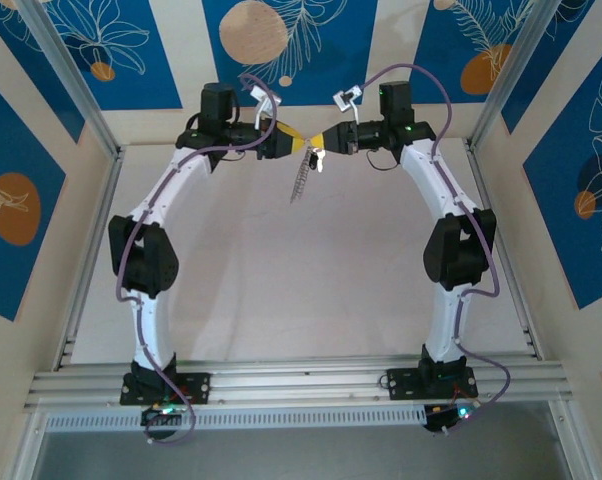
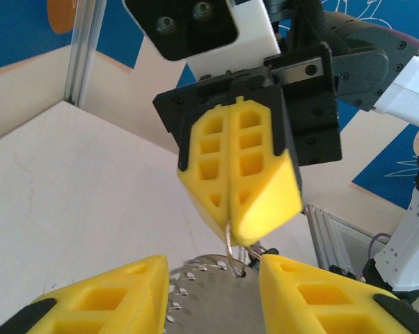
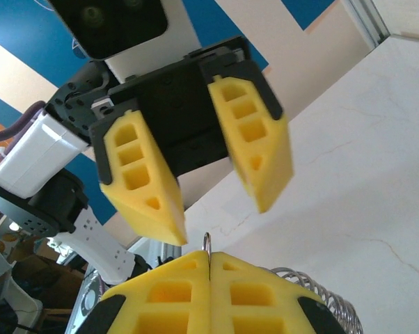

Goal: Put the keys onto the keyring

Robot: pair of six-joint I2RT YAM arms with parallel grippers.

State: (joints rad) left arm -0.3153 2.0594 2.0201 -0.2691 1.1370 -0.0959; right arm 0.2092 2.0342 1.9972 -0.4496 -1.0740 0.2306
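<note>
The two grippers meet tip to tip, raised above the far middle of the table. My right gripper [image 1: 324, 141] [image 3: 209, 256] is shut on the thin wire ring [image 3: 207, 242] at the top of the keyring. The rest of the keyring [image 1: 301, 182], a grey loop with pale silvery bits along its edge, hangs below it. My left gripper [image 1: 298, 139] [image 2: 213, 261] faces it with jaws apart. The grey loop [image 2: 216, 299] shows between its fingers, and nothing is pinched at their tips. A tiny pale piece [image 1: 318, 159] hangs by the ring; I cannot tell whether it is the keys.
The white table [image 1: 311, 290] is walled by blue-and-cream patterned panels on three sides. Aluminium rails [image 1: 91, 240] run along its left and right edges. A metal coil [image 3: 314, 285] shows beside my right fingers.
</note>
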